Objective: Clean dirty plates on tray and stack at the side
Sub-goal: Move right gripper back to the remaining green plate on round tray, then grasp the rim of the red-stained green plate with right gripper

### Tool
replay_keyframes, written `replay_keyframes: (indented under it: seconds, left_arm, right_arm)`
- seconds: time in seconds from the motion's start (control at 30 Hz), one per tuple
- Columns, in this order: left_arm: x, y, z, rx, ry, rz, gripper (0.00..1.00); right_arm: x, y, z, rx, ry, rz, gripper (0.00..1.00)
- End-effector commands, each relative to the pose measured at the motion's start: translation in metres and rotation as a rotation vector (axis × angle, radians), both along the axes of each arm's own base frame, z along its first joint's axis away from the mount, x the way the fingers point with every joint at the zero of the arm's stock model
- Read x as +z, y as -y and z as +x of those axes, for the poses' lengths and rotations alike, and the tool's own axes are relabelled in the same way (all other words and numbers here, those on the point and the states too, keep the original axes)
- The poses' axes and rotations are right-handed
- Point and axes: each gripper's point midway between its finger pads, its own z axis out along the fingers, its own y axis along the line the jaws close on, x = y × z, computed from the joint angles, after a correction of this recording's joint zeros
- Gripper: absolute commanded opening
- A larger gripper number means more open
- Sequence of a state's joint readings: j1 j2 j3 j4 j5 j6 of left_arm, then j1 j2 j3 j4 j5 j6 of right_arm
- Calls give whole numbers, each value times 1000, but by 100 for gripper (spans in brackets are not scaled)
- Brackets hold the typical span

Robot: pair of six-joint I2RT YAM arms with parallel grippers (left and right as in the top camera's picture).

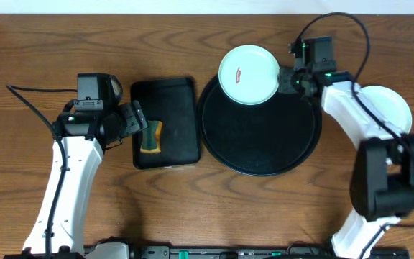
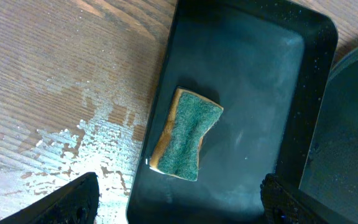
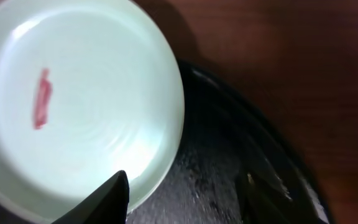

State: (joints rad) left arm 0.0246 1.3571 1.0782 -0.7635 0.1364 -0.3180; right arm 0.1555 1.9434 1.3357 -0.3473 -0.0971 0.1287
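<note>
Mint plate (image 1: 248, 74) with red smear, right gripper (image 1: 291, 78) closing at its rim, tray (image 1: 264, 155) below. Left gripper (image 2: 179, 199) spread, sponge (image 2: 185, 134) just ahead. Plate-moving step; next needs plate grabbed.

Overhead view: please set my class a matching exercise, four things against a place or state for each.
Things:
1. sponge
2. smeared plate
3. white plate
4. left gripper

Places or states:
A. over the round tray's far rim
B. on the rectangular tray
C. on the table, partly under the right arm
D. open, holding nothing

Pairs: 1-B, 2-A, 3-C, 4-D
</note>
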Motion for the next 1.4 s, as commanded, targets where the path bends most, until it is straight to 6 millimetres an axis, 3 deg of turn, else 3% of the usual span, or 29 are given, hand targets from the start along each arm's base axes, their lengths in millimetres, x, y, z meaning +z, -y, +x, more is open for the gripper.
replay_keyframes:
  seconds: [0.0,0.1,0.13,0.23,0.33,0.5,0.67,0.87,0.9,0.93,0.97,1.07,1.17,1.37]
  left_arm:
    - [4,0,2,1,5,-8,84]
    - [4,0,2,1,5,-8,84]
    - [4,0,2,1,5,-8,84]
    - [4,0,2,1,5,-8,84]
    - [4,0,2,1,5,-8,84]
    - [4,0,2,1,5,-8,84]
    - [4,0,2,1,5,-8,84]
    - [4,0,2,1,5,-8,84]
    - [4,0,2,1,5,-8,84]
    - [4,0,2,1,5,-8,84]
    - [4,0,2,1,5,-8,84]
    - [4,0,2,1,5,-8,84]
    - [4,0,2,1,5,-8,84]
    - [4,1,2,1,5,-10,84]
  right_arm:
    - [-21,-18,1,46,-35,78,53]
    - [-36,-24,4,49,-49,114,51]
    - [-42,-24,5,40,-56,119,46]
    - [-57,-17,6,8,-75,89,16]
    - [-65,-6,1,-60,-117,77,1]
    - [-38,-10,-14,-95,-149,101,1]
    - [-10,-11,-53,-172,-262,125,1]
    - [-18,-5,-101,-271,-460,111,1]
    - [-20,-4,-103,-272,-470,106,13]
    - [-21,-3,-103,-275,-472,100,38]
    - [-22,-2,-102,-277,-467,95,44]
    - [-18,1,-84,-189,-378,68,45]
    - [-12,-1,-64,15,-255,-11,40]
    - [-25,1,-67,129,-266,-73,46]
